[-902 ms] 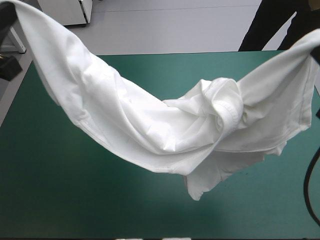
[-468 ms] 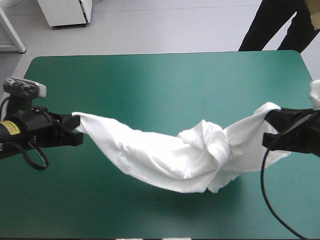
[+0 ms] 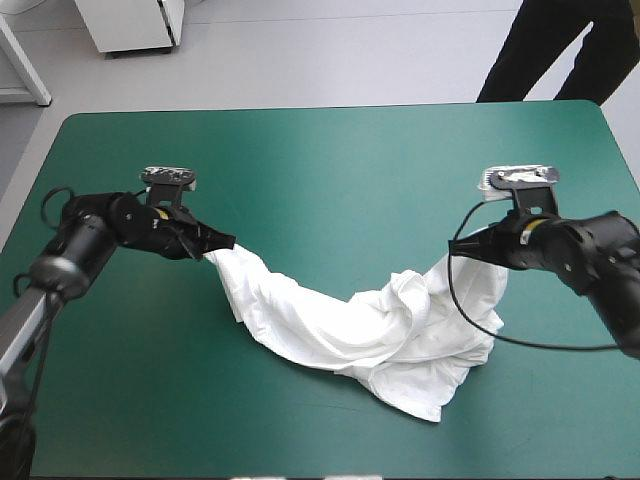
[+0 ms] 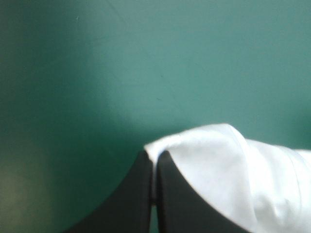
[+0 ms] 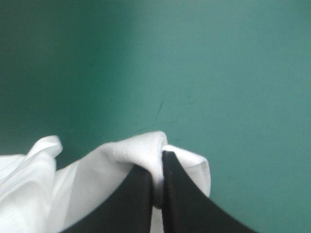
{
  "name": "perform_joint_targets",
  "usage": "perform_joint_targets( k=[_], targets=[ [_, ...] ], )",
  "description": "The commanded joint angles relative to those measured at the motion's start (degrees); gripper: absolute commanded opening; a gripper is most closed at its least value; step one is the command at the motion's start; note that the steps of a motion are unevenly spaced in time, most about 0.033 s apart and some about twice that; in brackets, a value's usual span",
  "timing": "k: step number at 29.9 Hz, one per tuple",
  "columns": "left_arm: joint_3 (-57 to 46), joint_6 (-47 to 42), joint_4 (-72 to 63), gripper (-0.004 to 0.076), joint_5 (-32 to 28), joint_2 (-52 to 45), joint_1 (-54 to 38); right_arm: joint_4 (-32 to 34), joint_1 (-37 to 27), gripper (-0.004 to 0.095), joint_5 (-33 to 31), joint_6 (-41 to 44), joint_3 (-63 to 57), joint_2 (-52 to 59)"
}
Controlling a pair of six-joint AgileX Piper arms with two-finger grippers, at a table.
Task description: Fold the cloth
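High view: shows the T-shirt [image 3: 370, 330] strung left to right across the middle of the table [image 3: 320, 160], with its long axis from the left gripper [image 3: 222, 243] to the right gripper [image 3: 462, 250], sagging toward the near edge between them. Lies on the teal-green cover along most of that run and rises only at the two held ends. Narrows to a twisted band on the left, bunches into a crumpled heap right of centre, close beside the right gripper, and sends one flatter flap out toward the near edge. Looks white throughout and deeply creased.

Left wrist view: finds the black fingers [image 4: 136, 194] all but closed, with a fold of white cloth pinched at their tips and bare cover ahead.

Right wrist view: finds much the same, black fingers [image 5: 180, 194] nipped together on a rolled white edge, with more cloth trailing beside them.
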State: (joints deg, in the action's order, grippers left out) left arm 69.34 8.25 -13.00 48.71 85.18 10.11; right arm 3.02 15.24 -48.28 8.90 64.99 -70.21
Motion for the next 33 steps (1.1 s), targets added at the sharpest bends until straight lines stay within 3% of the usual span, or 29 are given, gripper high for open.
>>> perform_joint_targets(
  k=[1, 11, 16, 19, 23, 26, 29, 33],
  targets=[
    [7.96, 0.27, -0.84, -0.0022, -1.87, 7.18, 0.10, 4.78, -0.25, -0.0017, 7.36, 2.68, 4.24, -7.43],
    [33.15, 0.99, 5.55, -0.0022, 5.02, 24.99, 0.10, 3.64, -5.79, -0.0017, 4.27, 3.45, 19.72, -27.03],
    [35.57, 0.99, 6.89, -0.0022, 6.85, 28.10, 0.10, 0.56, -8.11, -0.0004, 2.52, 2.53, 22.65, -30.81],
    [35.66, 0.99, 6.64, -0.0010, 7.69, 28.85, 0.10, -2.38, -8.31, 0.0087, 1.58, -2.24, 22.65, -30.97],
    [35.66, 1.32, 6.42, 0.0144, 10.04, 28.97, 0.10, -8.51, -8.56, 0.0348, -0.22, -5.63, 22.65, -30.97],
    [36.24, 1.32, 6.42, 0.0344, 14.34, 28.75, 0.10, -10.46, -8.56, 0.0540, -3.39, -6.86, 22.76, -30.87],
    [38.11, 1.32, 7.51, 0.0509, 18.19, 28.75, 0.10, -10.45, -8.56, 0.0562, -5.06, -6.86, 22.76, -30.00],
    [42.24, 1.18, 8.04, 0.0517, 22.40, 28.75, 0.10, -8.81, -8.56, 0.0532, -5.77, -6.86, 22.76, -26.35]
  ],
)
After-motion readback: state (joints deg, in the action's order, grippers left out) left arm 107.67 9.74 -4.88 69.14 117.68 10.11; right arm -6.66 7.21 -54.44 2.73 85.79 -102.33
